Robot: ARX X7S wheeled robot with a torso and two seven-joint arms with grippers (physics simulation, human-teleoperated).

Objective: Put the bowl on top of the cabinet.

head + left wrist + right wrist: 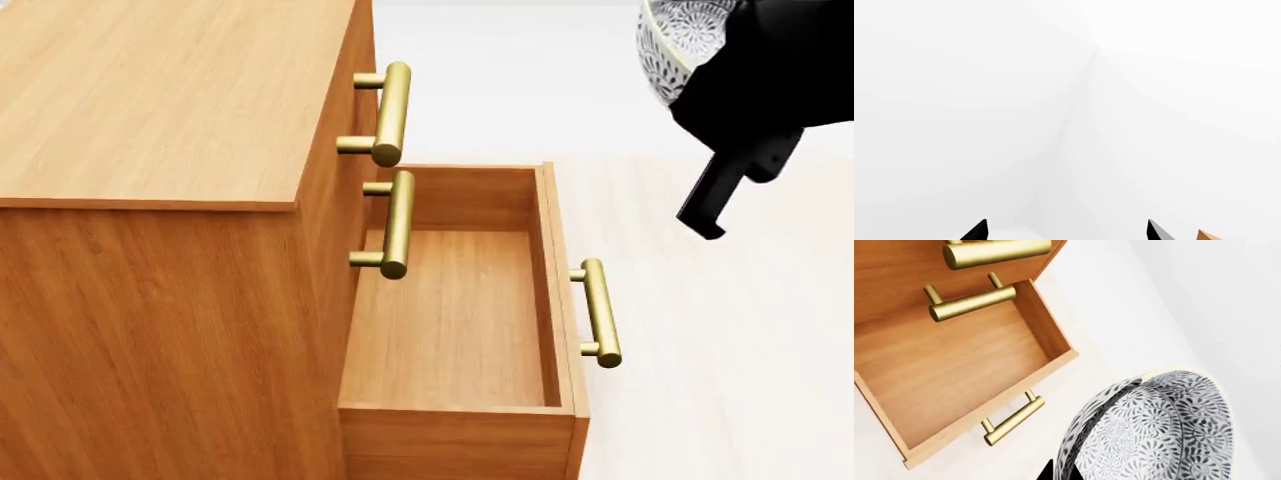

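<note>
The bowl (678,40), white with a dense dark grey leaf pattern, hangs tilted at the head view's top right. My right gripper (714,85) is shut on its rim. In the right wrist view the bowl (1154,430) fills the near corner, with the gripper (1061,474) pinching its rim. The orange-brown cabinet (174,100) shows its flat top at the left, well apart from the bowl. My left gripper (1067,232) stands open with nothing between its fingertips, facing white walls. It is out of the head view.
One drawer (454,310) of the cabinet stands pulled out and holds nothing. Its brass handle (598,312) sticks out toward the pale floor. Two more brass handles (390,112) jut from the cabinet front. An orange corner (1207,235) shows beside the left fingertips.
</note>
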